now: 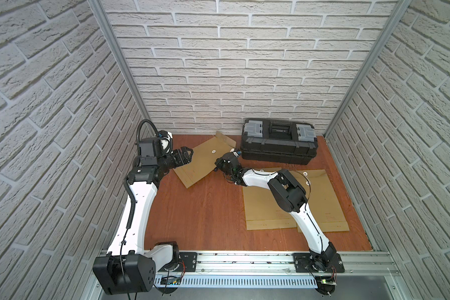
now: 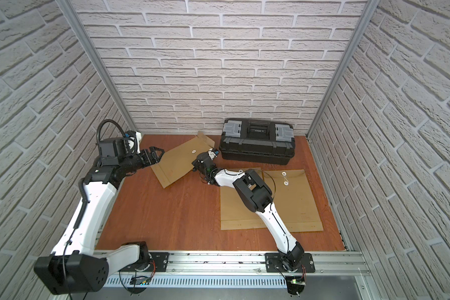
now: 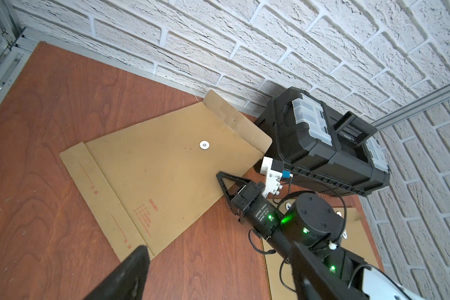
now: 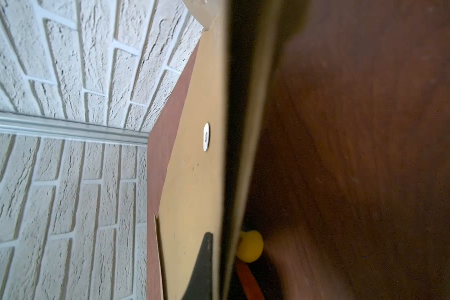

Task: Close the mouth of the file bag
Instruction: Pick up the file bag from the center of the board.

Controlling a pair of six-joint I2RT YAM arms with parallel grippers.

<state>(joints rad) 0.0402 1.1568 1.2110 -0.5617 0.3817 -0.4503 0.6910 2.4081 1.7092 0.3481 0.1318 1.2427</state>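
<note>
The file bag [image 1: 202, 162] is a brown paper envelope lying askew at the back of the wooden table, seen in both top views, with a white button [image 3: 204, 145] on its face. Its mouth flap [image 3: 240, 122] stands up toward the back wall. My right gripper [image 1: 217, 167] is shut on the bag's right-hand edge. In the right wrist view the paper's edge runs along a black finger [image 4: 204, 265]. My left gripper [image 1: 189, 155] hangs open at the bag's left edge, with nothing between its fingers [image 3: 133, 272].
A black toolbox [image 1: 278, 144] stands against the back wall, right beside the flap and my right wrist. Two more brown envelopes [image 1: 322, 205] lie flat at the right, partly under the right arm. Brick walls close three sides, and a metal rail [image 1: 244, 261] runs along the front.
</note>
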